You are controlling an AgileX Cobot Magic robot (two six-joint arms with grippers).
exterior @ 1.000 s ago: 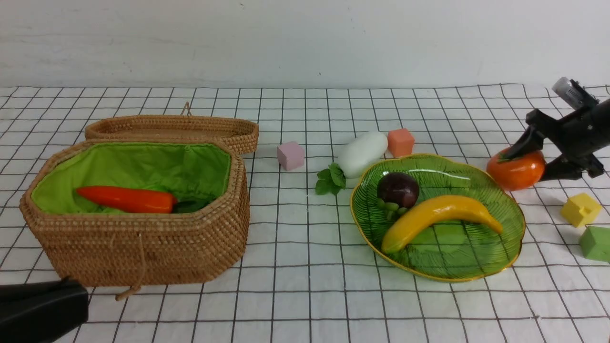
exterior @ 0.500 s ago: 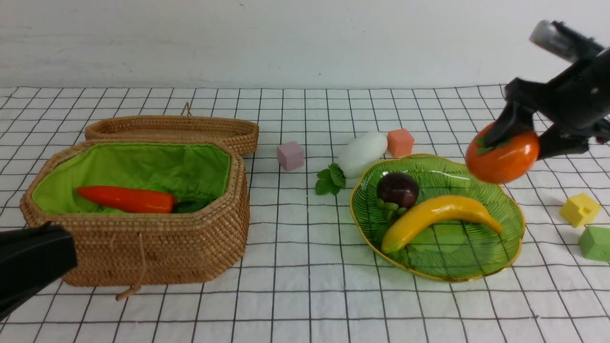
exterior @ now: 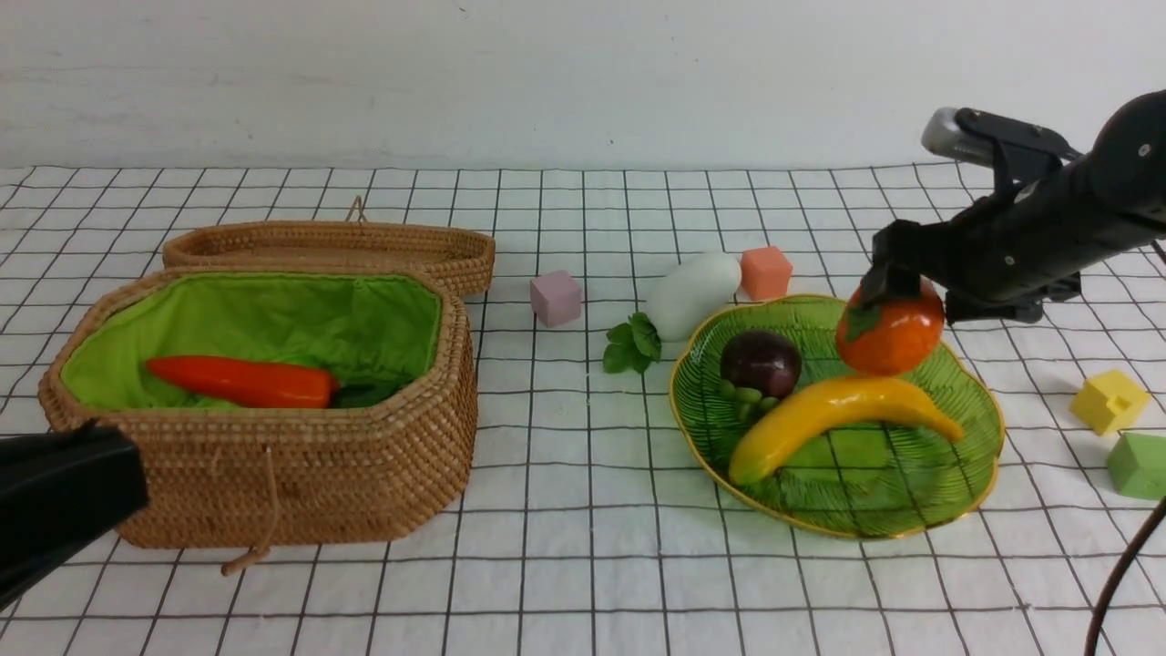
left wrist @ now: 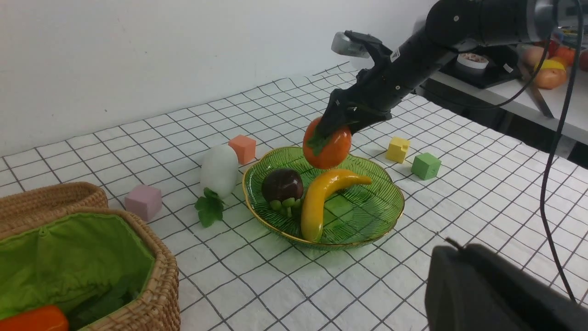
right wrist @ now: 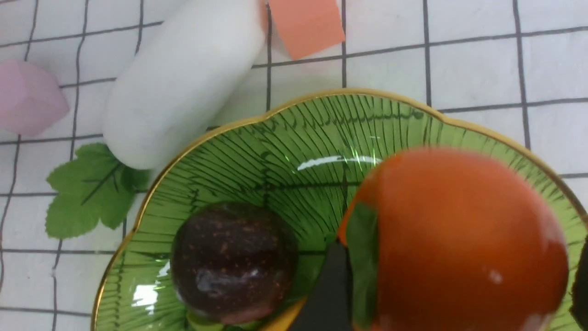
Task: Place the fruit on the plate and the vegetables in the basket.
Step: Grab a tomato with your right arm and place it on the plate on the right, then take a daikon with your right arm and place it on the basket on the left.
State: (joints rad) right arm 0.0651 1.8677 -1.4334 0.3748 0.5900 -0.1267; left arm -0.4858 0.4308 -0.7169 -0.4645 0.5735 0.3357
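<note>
Right end effector releases the persimmon over the plate at right-centre, banana and mangosteen already in, carrot in the basket, radish waiting on the worktop.

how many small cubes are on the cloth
4: pink cube left of the radish; orange cube behind the plate; yellow cube and green cube right of the plate.

The cloth is white with a black grid, the basket tan weave lined bright green, the carrot orange-red. The plate is green, leaf-ribbed, gold-rimmed; the persimmon is orange with a green cap, the mangosteen dark purple, the banana yellow. The radish is white with green leaves; the cubes are pink, salmon, yellow, green.
</note>
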